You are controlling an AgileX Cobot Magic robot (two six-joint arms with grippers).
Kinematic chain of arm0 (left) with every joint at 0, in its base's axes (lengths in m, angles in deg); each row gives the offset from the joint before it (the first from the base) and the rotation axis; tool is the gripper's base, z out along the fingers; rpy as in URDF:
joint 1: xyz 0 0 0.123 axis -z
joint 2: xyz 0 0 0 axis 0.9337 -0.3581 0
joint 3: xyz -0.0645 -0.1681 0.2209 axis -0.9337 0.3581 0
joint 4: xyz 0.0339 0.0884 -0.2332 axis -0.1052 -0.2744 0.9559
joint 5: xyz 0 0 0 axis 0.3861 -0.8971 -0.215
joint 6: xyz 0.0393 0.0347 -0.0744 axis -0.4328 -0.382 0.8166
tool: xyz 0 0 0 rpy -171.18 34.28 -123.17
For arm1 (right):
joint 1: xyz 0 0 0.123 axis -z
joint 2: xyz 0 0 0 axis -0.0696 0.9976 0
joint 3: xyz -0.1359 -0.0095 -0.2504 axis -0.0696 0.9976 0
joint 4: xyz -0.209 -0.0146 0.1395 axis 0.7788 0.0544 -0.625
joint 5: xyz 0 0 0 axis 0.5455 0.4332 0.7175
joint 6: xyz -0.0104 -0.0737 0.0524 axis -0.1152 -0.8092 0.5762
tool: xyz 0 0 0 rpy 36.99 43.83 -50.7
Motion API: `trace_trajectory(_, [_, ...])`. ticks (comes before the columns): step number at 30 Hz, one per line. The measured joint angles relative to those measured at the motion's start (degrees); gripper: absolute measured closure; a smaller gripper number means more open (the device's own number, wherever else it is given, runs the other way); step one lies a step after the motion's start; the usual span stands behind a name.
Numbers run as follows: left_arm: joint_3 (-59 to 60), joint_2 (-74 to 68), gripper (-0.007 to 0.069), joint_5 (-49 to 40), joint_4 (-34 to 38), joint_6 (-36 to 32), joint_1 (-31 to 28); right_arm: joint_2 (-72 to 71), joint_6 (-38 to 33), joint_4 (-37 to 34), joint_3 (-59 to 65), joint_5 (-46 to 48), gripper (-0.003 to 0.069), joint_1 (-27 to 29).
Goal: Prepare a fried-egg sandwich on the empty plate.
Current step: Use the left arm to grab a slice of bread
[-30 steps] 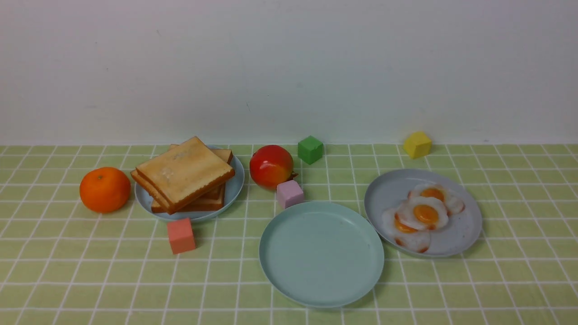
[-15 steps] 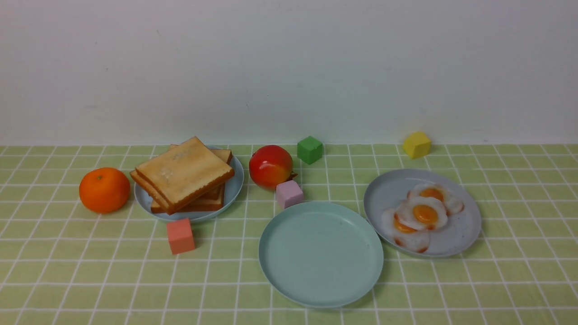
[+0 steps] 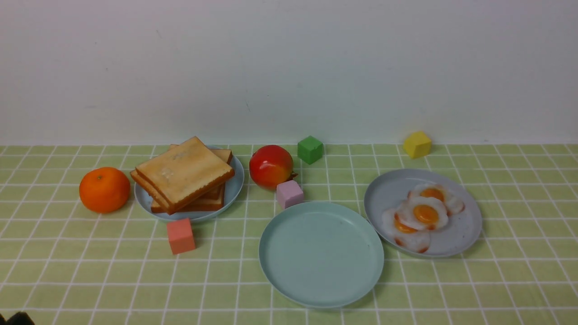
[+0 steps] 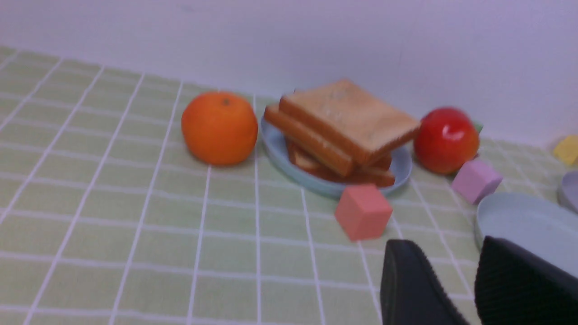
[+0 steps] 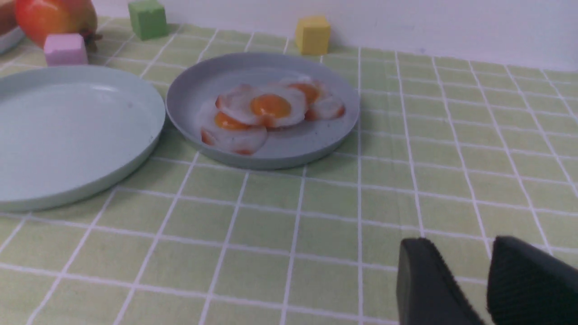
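Mint-teal plate (image 3: 321, 255), bare, front-centre

Front view, directions on a clock face with 12 toward the wall (image 3: 289, 67). Green checked tablecloth (image 3: 90, 271) bearing: (a) light-blue plate (image 3: 235, 181) carrying a skewed toast stack (image 3: 185, 174); (b) orange (image 3: 104, 189), at 9 o'clock of (a), just beside its rim; (c) salmon cube (image 3: 180, 235), at 6 o'clock of (a); (d) red fruit (image 3: 271, 166), at 3 o'clock of (a); (e) lilac cube (image 3: 289, 193), at 5 o'clock of (d), just beside it; (f) green cube (image 3: 310, 149), at 2 o'clock of (d); (g) greyish-lavender plate (image 3: 384, 192) holding overlapping fried eggs (image 3: 424, 214); (h) yellow cube (image 3: 417, 144), at 12 o'clock of (g), near the wall.
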Motion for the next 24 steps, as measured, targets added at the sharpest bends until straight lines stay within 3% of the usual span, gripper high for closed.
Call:
trace_trajectory(4, [0.0,0.0,0.0386,4.8,0.0,0.0,0.0,0.0,0.0,0.0,0.0,-7.1,0.0418,0.0])
trace_trajectory(11, [0.1,0.0,0.0386,7.1,0.4,0.3,0.0,0.0,0.9,-1.0,0.0,-9.7,0.0418,0.0])
trace_trajectory(14, [0.1,0.0,0.0386,12.0,2.7,2.7,0.0,0.0,4.2,-3.5,0.0,-13.5,0.0418,0.0])
trace_trajectory(17, [-0.2,0.0,0.0386,19.6,9.4,11.0,0.0,0.0,14.2,-9.6,-0.1,-23.8,0.0418,0.0])
trace_trajectory(20, [-6.6,-0.7,0.0386,19.8,12.3,14.0,0.0,0.8,20.9,-11.2,-4.9,-27.2,0.0418,0.0])
trace_trajectory(24, [-19.8,-6.8,0.0386,16.7,11.5,14.2,0.0,6.2,22.0,-9.9,-16.4,-25.7,0.0418,0.0])
